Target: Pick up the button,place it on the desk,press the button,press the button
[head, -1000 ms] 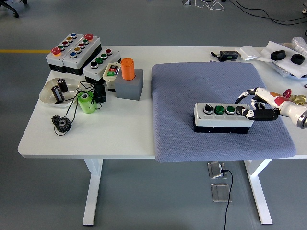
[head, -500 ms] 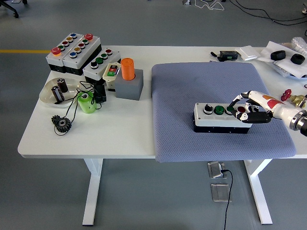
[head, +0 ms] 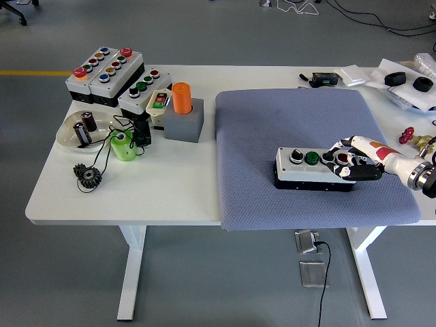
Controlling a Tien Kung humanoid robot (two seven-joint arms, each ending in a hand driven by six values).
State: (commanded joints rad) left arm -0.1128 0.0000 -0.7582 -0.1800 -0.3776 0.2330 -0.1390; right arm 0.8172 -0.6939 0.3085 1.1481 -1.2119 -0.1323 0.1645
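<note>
— What sits at right of centre in the frame?
— A four-button control box [head: 315,168] lies flat on a grey-blue mat [head: 300,129] covering the right half of the white tabletop [head: 170,184]; a black knob, a green button and darker buttons show on its pale top.

— And the robot?
— Its right hand [head: 354,161] comes in from the right edge and rests over the box's right end, fingers curled down onto the buttons there, gripping nothing; which button a fingertip touches cannot be told.

— The upper left?
— Three more button boxes [head: 112,73] cluster there, beside a grey block [head: 184,122] holding an upright orange cylinder [head: 181,97]. In front stand a shallow dish [head: 85,128] with small dark parts, a green cup [head: 122,146] and a black gear [head: 89,177] on a thin cable.

— Top right?
— Black and white oddments [head: 402,80] by the tabletop's far corner
</note>
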